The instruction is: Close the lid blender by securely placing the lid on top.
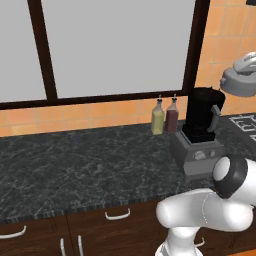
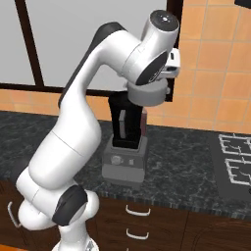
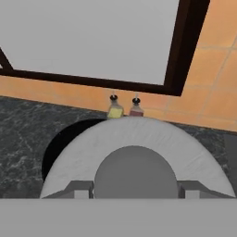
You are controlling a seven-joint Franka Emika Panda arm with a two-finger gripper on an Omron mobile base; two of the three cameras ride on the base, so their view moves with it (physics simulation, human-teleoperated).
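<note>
The blender stands on the dark counter, a black jar with a side handle on a grey base with a dial; the right base view shows the jar too. My gripper is shut on the lid, a round grey disc hanging above the jar's rim and apart from it. In the hand view the lid spreads wide, with its knob between my fingertips. The jar's dark opening peeks out to the lid's left, so the lid is off-centre.
Two small bottles, one yellow and one red, stand against the tiled wall just left of the blender. A stove top lies on the counter to the right. A dark-framed window rises behind.
</note>
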